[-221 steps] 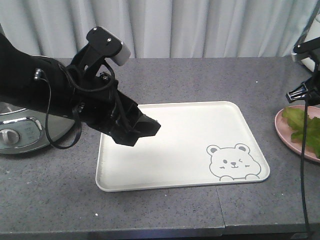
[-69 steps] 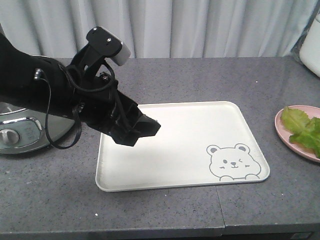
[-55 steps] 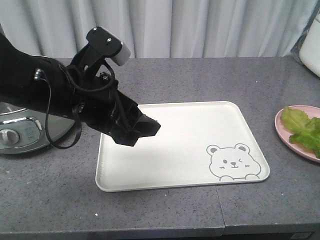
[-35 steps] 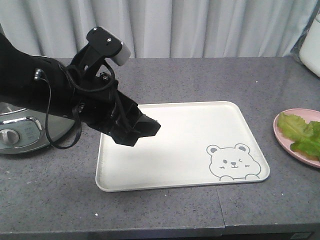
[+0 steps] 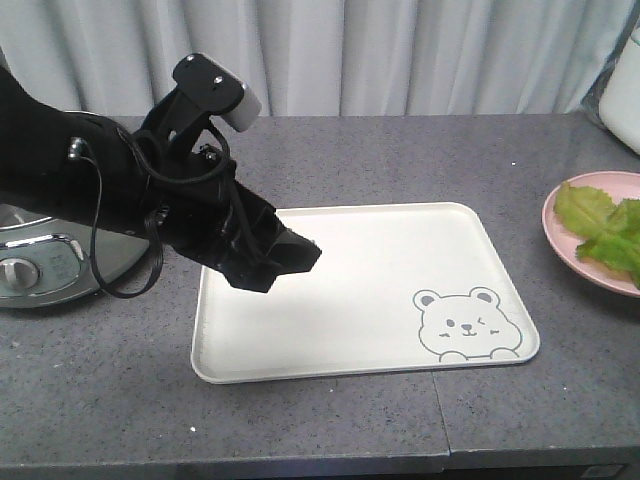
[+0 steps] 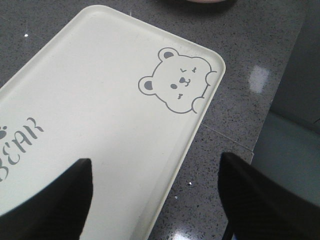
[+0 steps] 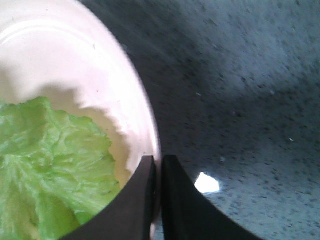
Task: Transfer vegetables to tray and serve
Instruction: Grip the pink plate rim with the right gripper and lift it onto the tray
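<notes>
vegetables (image 5: 598, 222) sit on the pink plate (image 5: 560, 250), off to the right of the tray (image 5: 380, 260)

from my front view, farthest left of the tray i see a silver cooker (image 5: 35, 268) on the grey counter (image 5: 330, 150), with a round knob on its face. my left arm (image 5: 110, 190) reaches in from that side, and its black wrist hangs over the tray's left edge. on the left wrist camera the left gripper (image 6: 155, 160) is released: its two dark fingers (image 6: 55, 192) stand wide apart above the tray, with nothing between them but bare cream plastic.

the tray lies flat on the counter. grey lettering (image 6: 20, 145) runs along the tray's left part in the wrist view, and the winking bear drawing (image 5: 468, 325) sits in the tray's front right corner.

right of the tray, apart from it with counter showing between, the pink plate is cut off by the frame edge. the green, crinkly leaves lie inside it, none of them on the tray.

my right arm does not show in the front view. on the right wrist camera the right gripper (image 7: 158, 162) is clenched on the plate's rim, one finger inside the plate beside the leaves and one outside, with the thin pink edge pinched between them.
</notes>
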You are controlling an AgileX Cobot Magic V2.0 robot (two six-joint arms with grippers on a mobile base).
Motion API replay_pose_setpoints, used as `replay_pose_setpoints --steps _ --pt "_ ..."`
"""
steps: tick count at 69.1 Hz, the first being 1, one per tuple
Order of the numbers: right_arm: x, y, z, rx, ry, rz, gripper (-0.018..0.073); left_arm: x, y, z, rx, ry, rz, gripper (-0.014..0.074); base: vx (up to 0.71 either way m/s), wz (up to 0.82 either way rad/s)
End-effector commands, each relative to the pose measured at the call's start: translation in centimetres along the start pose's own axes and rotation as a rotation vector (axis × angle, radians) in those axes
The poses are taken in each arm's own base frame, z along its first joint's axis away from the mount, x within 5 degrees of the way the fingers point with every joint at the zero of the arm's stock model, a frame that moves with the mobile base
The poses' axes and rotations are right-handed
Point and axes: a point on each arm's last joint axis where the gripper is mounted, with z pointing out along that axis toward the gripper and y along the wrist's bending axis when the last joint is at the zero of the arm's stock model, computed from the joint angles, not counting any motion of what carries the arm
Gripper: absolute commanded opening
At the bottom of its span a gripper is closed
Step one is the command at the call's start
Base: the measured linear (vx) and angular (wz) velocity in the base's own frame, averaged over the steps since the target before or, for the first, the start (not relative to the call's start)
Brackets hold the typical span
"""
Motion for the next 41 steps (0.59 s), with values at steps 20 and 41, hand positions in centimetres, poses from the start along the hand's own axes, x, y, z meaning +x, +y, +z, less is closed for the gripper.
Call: replay_pose_setpoints --steps 20,41 --pt "-1.1 7.6 -5.2 -0.150 -0.160 -0.085 -0.0004 -1.5 -0.7 -1.8 -0.012 -0.108 -0.004 0.0499 0.00 0.00" --pt "-0.4 18.7 -0.8 -0.227 -0.017 -0.299 -0.0003 -1.5 -0.7 -1.8 -0.012 -0.108 -0.004 0.0499 0.00 0.00"
